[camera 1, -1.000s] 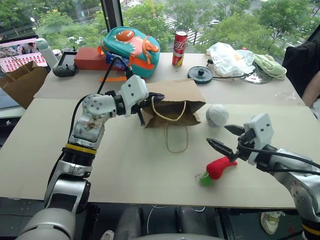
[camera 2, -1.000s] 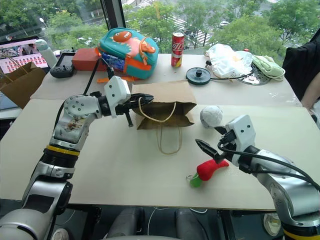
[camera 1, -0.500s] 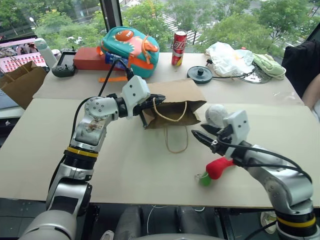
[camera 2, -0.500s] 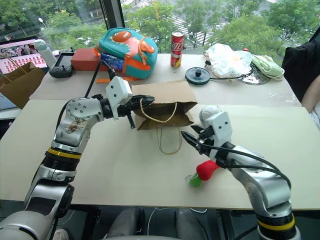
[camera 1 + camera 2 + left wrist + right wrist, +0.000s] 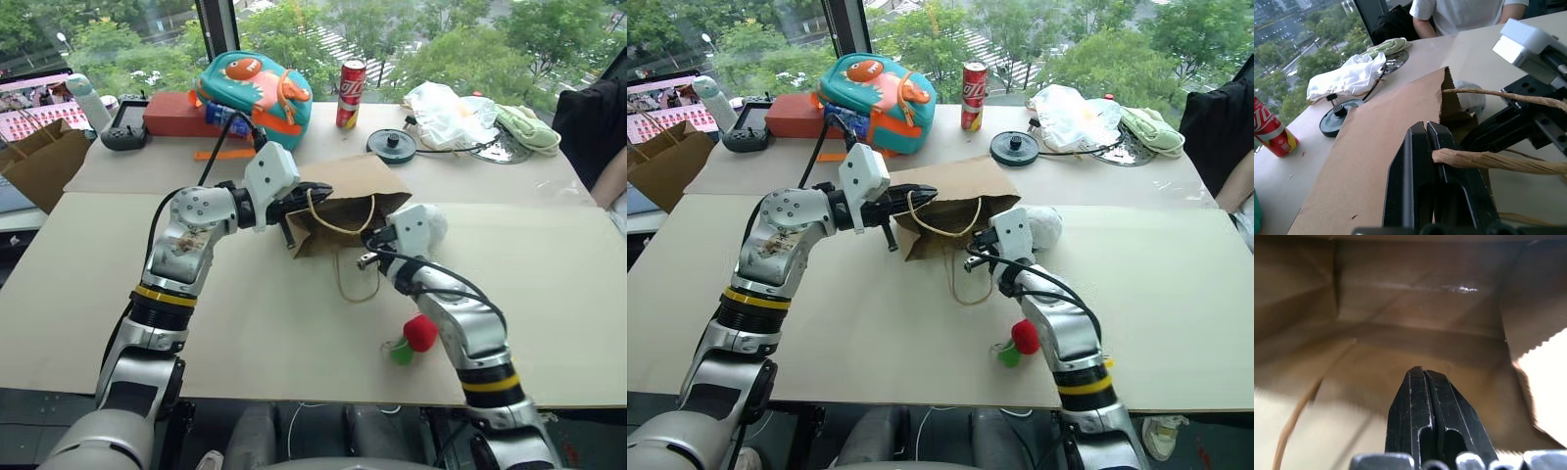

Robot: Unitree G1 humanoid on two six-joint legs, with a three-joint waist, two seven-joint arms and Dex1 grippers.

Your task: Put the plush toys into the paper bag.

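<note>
Two plush toys lie on the table [image 5: 118, 294] outside the bag [image 5: 348, 196]: the ball [image 5: 1046, 223] sits just beside the bag's right side, largely hidden behind the right gripper's white housing, and the chili [image 5: 419, 333] lies nearer the front edge, its red body partly covered by the right forearm, with only a bit of green stem showing at its left end. The bag lies on its side with its mouth facing the robot. The left gripper [image 5: 1426, 128] has its fingers pressed together on the upper cord handle [image 5: 1498, 160], holding that side of the mouth raised; the lower handle [image 5: 355, 284] rests loose on the table. The right gripper [image 5: 1422, 373] has its jaws fully together with nothing between them and points into the bag's mouth; from the head views its tips are masked by the housing, so whether they touch the paper cannot be told. Behind the bag, on the far table, stand a teal backpack [image 5: 257, 93] and a red can [image 5: 351, 93], beside a white plastic bag [image 5: 446, 113]. A person's arm [image 5: 612, 176] is cut off at the right edge.
</note>
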